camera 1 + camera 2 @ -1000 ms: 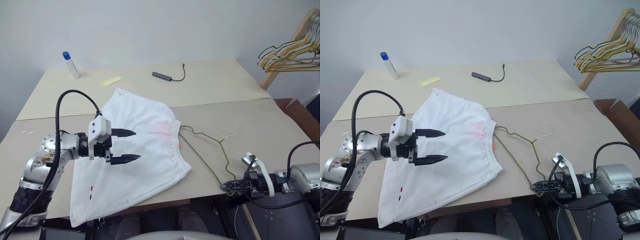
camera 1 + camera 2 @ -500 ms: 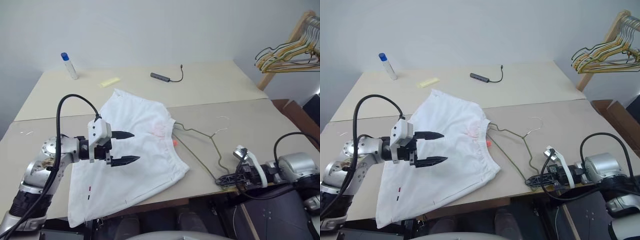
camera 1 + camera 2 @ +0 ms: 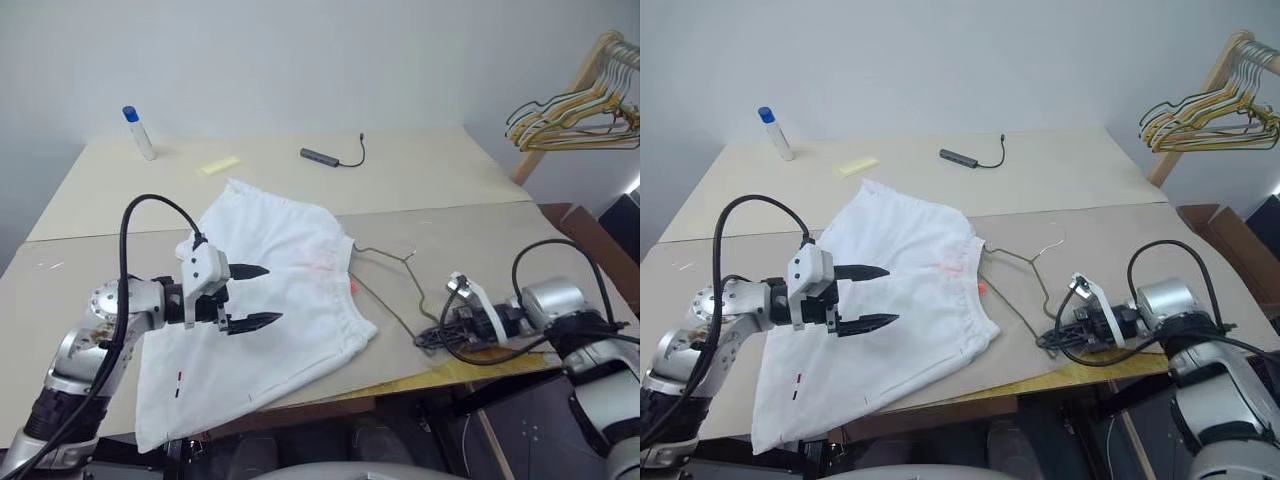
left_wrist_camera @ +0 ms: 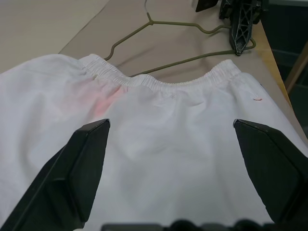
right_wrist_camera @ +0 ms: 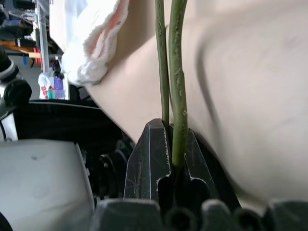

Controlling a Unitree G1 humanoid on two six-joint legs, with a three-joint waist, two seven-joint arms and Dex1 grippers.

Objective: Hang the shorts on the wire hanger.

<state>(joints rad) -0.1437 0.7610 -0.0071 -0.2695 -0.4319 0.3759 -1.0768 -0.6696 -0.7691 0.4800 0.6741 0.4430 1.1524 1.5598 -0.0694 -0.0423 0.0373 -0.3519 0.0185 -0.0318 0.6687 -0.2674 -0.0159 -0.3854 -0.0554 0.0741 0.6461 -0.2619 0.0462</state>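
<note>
Olive-green wire, thin and triangular: the wire hanger (image 3: 395,285), held tilted just above the table (image 3: 430,175), its paler hook toward twelve o'clock. Pinched at its near corner by the right gripper (image 3: 432,339), fingers clamped tight on the wire, plain in the right wrist view with two green strands running out of the closed tips. Lying spread at about nine o'clock from the hanger: the shorts (image 3: 265,300), white soft cloth, gathered waistband turned toward the hanger and just overlapping one wire arm, faint pink smudge near the waistband, two tiny dark marks near the hem at the table's near edge. Above the cloth, the left gripper (image 3: 248,297), fingers spread wide, nothing held, aimed at three o'clock toward the waistband. Step in hand, by judgement: hanger secured, shorts not yet taken up. Next move likely: lowering the open left fingers to pinch the waistband, then feeding the hanger's arm into it.
</note>
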